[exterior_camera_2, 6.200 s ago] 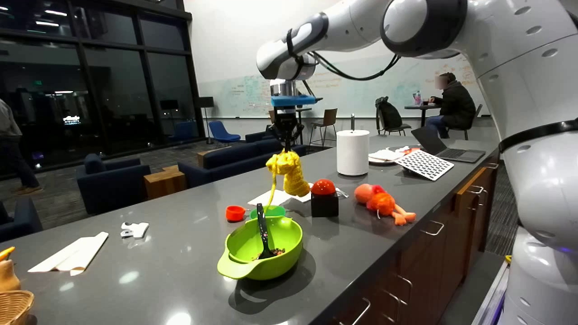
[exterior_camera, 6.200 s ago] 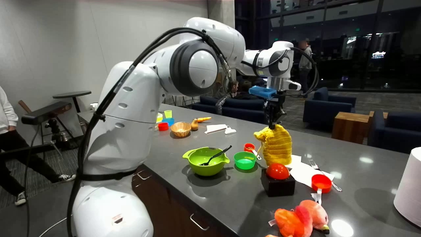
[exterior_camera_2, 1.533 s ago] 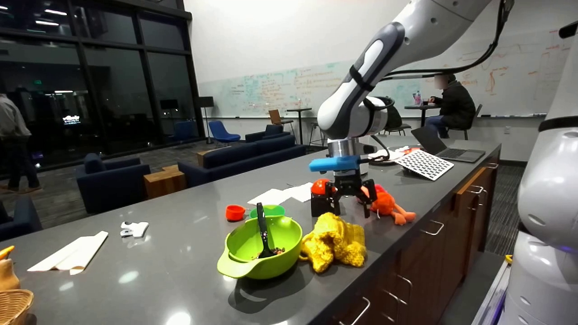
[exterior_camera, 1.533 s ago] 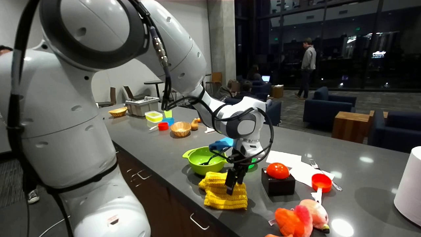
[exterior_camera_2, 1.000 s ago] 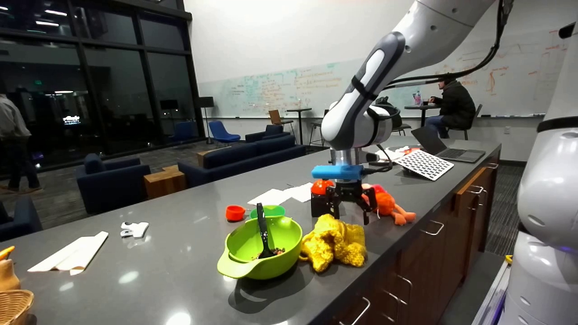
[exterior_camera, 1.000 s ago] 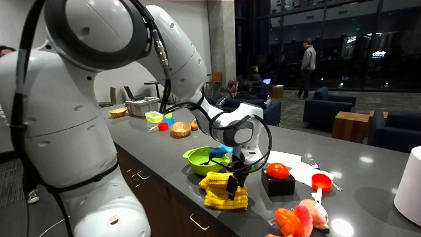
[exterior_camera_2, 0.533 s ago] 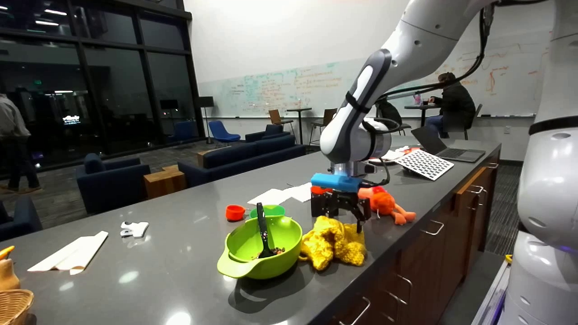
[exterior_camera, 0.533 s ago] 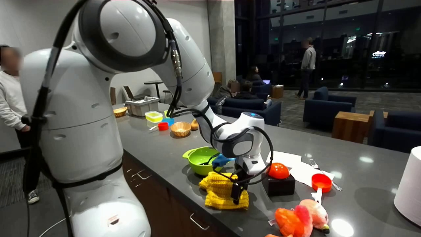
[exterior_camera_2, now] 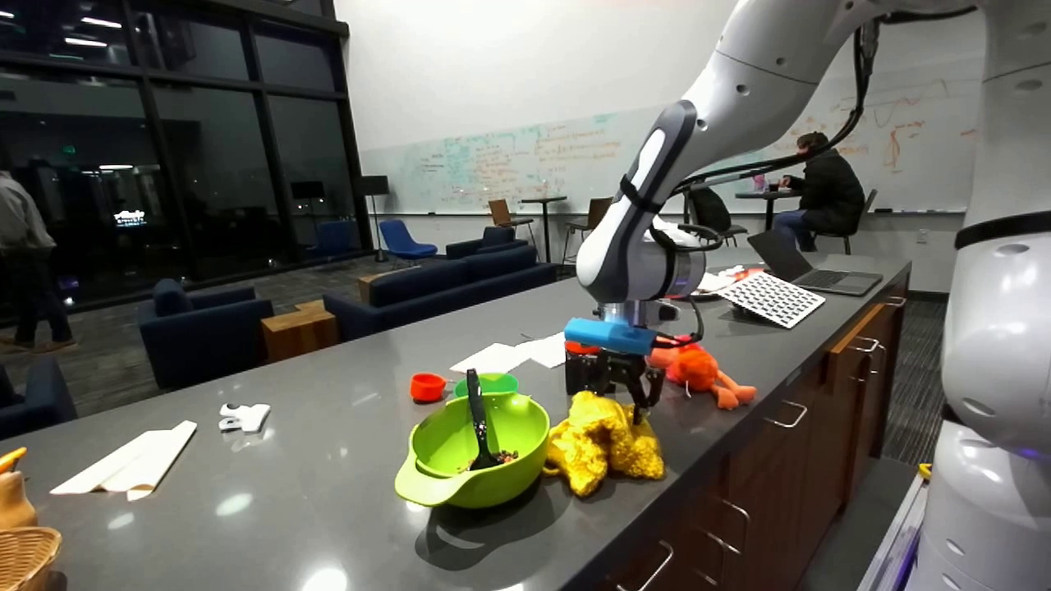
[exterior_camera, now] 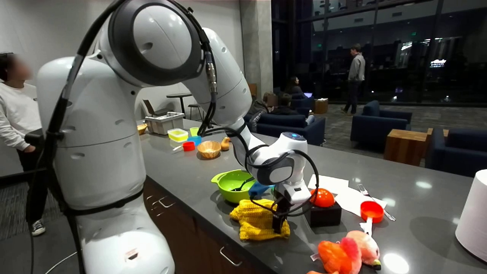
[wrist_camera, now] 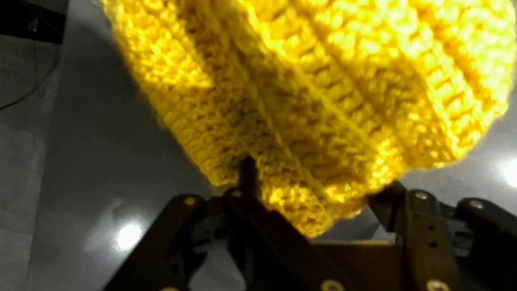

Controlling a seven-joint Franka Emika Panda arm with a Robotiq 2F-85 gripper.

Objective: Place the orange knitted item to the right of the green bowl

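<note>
The orange knitted item, yellow-orange and ribbed, lies crumpled on the counter beside the green bowl. It sits on the bowl's right in an exterior view, a little nearer the camera. Whether bowl and knit touch I cannot tell. My gripper is down at the knit's end away from the bowl. In the wrist view the gripper has its jaws partly closed but well apart, with a fold of knit between them. One finger presses into the fabric; the other's tip is hidden behind it.
A black spoon stands in the green bowl. Close to the gripper is a black box with a red dome. Also near are a plush toy, a smaller green bowl and a red cup. The counter's edge runs alongside.
Six seconds ago the knit hung from my gripper; by 1.5 seconds ago it lay on the counter, released. Since then the gripper has come down over it and the jaws have narrowed, bunching its end slightly.
</note>
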